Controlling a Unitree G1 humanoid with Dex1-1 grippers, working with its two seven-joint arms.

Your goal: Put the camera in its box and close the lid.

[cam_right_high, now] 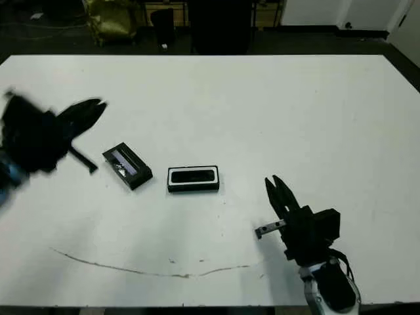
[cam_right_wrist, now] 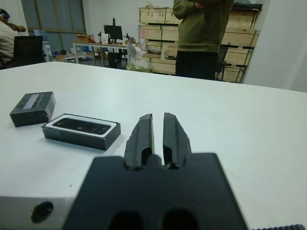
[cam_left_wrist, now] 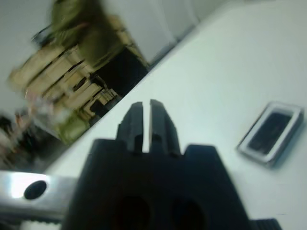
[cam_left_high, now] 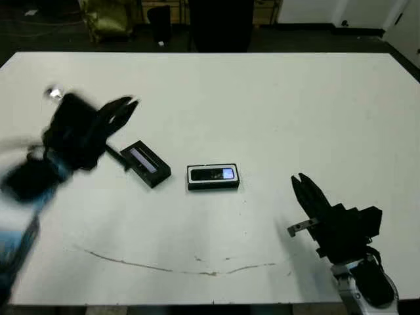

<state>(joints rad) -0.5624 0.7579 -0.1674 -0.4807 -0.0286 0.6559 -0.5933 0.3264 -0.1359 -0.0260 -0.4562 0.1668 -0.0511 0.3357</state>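
The camera (cam_left_high: 213, 174), a slim glossy black bar, lies inside the white-lined black box (cam_left_high: 213, 186) near the table's middle. Just left of the box lies the lid (cam_left_high: 146, 162), black with a pale stripe on top, turned at an angle and apart from the box. My left gripper (cam_left_high: 131, 104) is motion-blurred above the table to the left of the lid, with its fingers together and nothing held. My right gripper (cam_left_high: 300, 181) hovers to the right of the box, shut and empty. The right wrist view shows the box (cam_right_wrist: 81, 136) and lid (cam_right_wrist: 32, 108) ahead.
A thin dark line (cam_left_high: 164, 266) runs along the table near the front edge. A person in a green top (cam_right_wrist: 204, 28) stands beyond the far edge. Dark furniture (cam_left_high: 220, 26) sits behind the table.
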